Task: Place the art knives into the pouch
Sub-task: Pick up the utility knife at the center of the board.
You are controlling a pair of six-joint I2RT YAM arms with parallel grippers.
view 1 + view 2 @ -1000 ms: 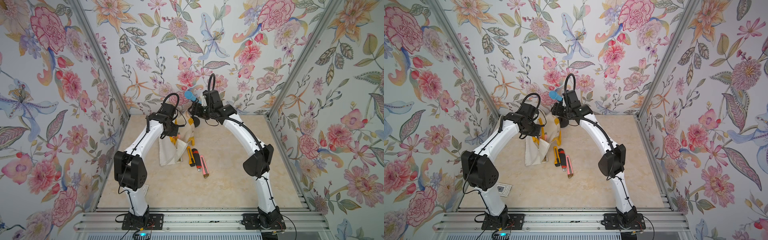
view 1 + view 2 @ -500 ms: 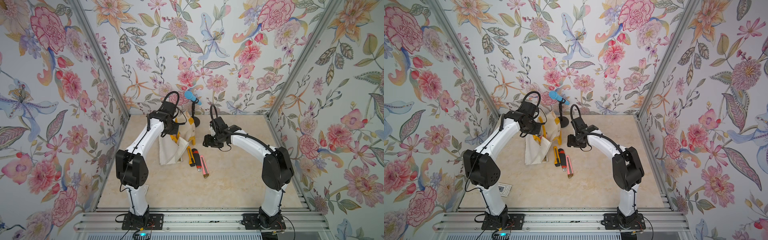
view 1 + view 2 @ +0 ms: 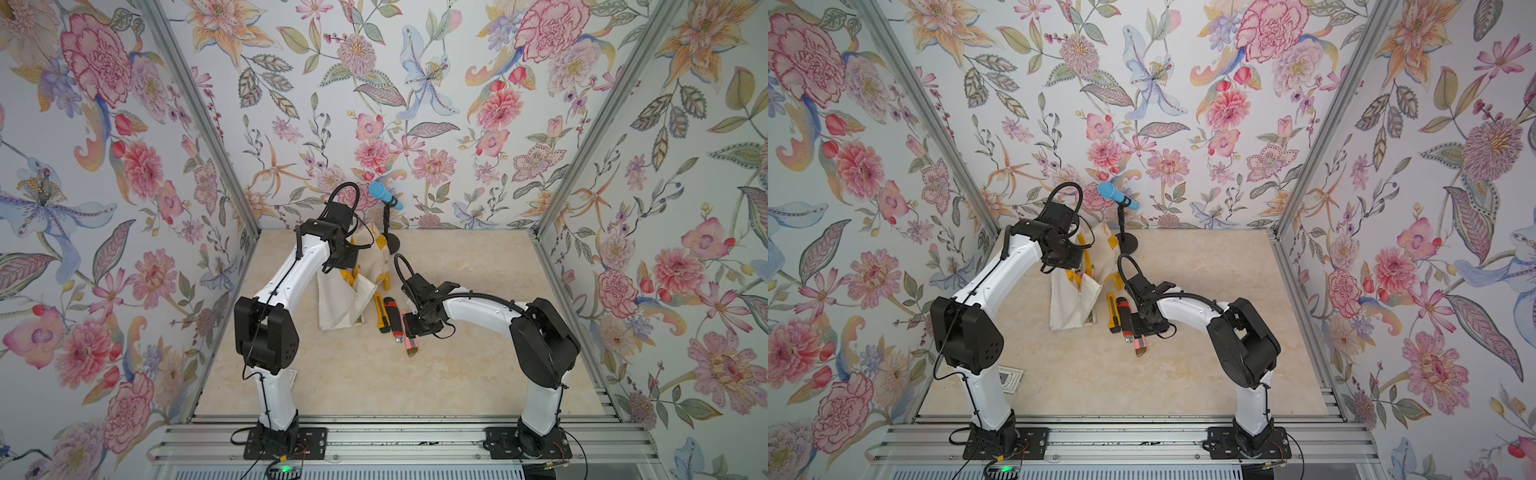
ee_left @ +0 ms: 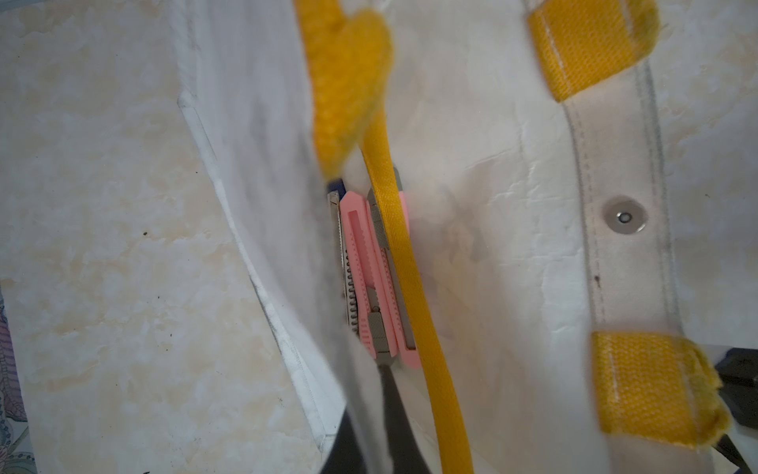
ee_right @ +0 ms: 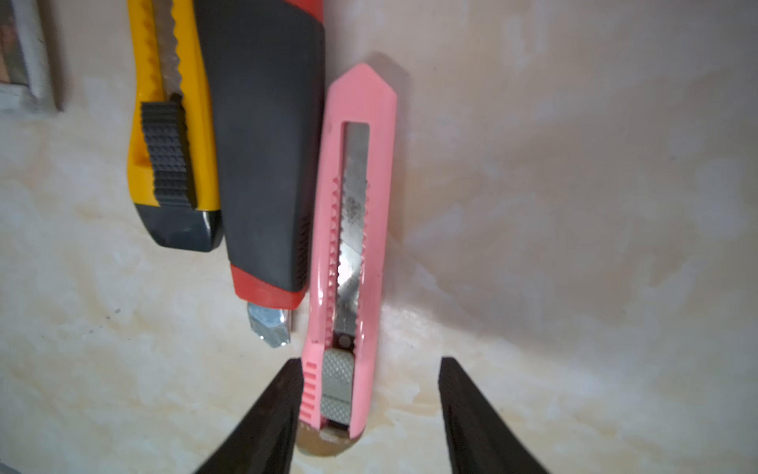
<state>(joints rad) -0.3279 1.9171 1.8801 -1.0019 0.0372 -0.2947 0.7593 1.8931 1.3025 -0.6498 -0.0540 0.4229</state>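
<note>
The right hand (image 5: 369, 363) is open and empty, low over the table (image 5: 574, 205), with its fingers either side of the slider end of the pink knife (image 5: 348, 230). One finger (image 5: 283, 394) is touching or just short of the knife's edge; the other stands apart. The knife lies flat, its pointed end running ahead of the fingertips.

It is probably light, stiff plastic with smooth, narrow sides, so it may slip or pivot if pinched at the tail alone. A hold nearer mid-body, across the width, should balance better. The black knife (image 5: 266, 164) touches it on the closer finger's side, with the yellow knife (image 5: 176, 123) beyond, so that finger has little room. The blade looks drawn in.

The left hand (image 4: 365, 410) is shut on the pouch (image 4: 492, 205), which is soft canvas, and seems to hold its mouth open. A second pink knife (image 4: 369, 279) lies inside. No brand or writing is legible anywhere.
</note>
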